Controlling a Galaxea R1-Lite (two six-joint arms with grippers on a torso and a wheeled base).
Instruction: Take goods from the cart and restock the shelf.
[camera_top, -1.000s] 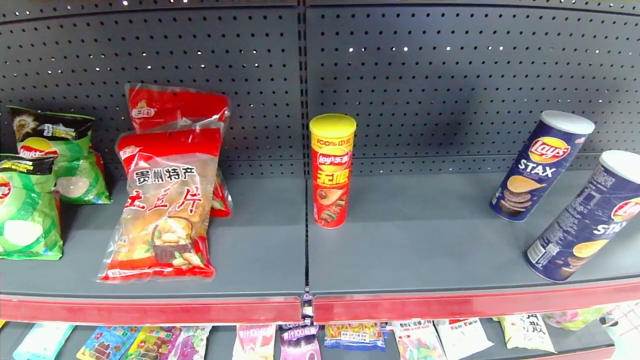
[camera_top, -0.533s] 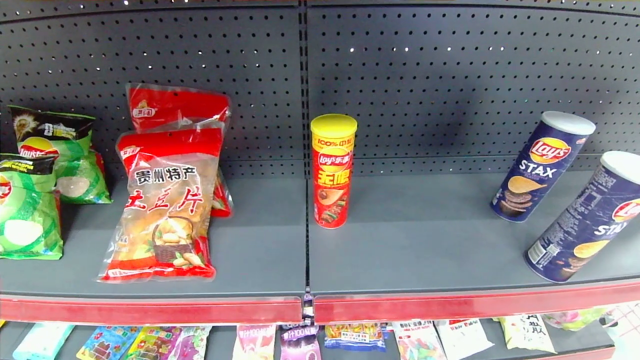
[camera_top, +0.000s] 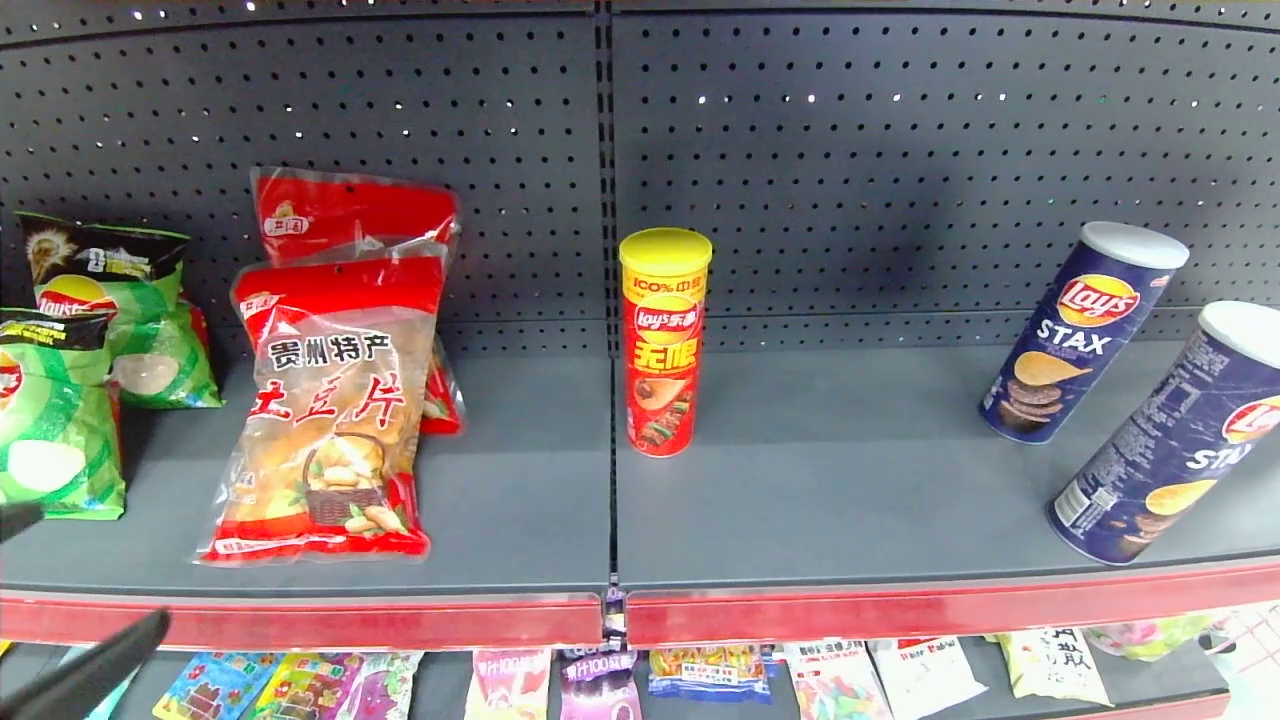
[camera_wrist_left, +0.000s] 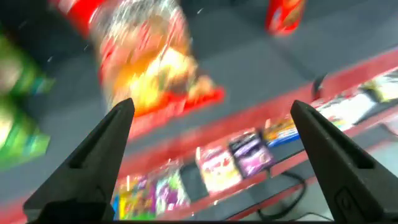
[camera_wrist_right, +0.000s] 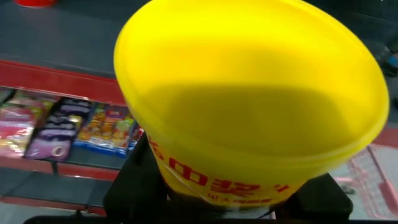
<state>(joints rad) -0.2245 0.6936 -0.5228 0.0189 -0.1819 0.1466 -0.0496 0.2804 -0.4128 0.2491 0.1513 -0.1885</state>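
Grips a yellow-lidded can (camera_wrist_right: 249, 93) in the right gripper (camera_wrist_right: 227, 193), black fingers pressed to its red sides low down, lid facing the wrist camera. Holds it in front of the red front rail (camera_wrist_right: 56, 78), with the small packets (camera_wrist_right: 62, 127) of the lower tier below. Carries the left gripper (camera_wrist_left: 212, 104) spread wide with nothing between its fingers, low at the left end of the shelf (camera_top: 800, 480), just before the rail and the green chip bags (camera_top: 55, 420). Looks out from that wrist onto a clear red-topped snack bag (camera_wrist_left: 149, 62) lying on the grey board, with a second red bag (camera_top: 350, 210) propped behind it against the pegboard back. Finds a standing red can (camera_top: 664, 340) with the same yellow lid near the middle seam, well apart from the bags. Shows two blue cans with white lids at the right end: a rear blue can (camera_top: 1085, 330) toward the back and a front blue can (camera_top: 1170, 440) close to the rail.
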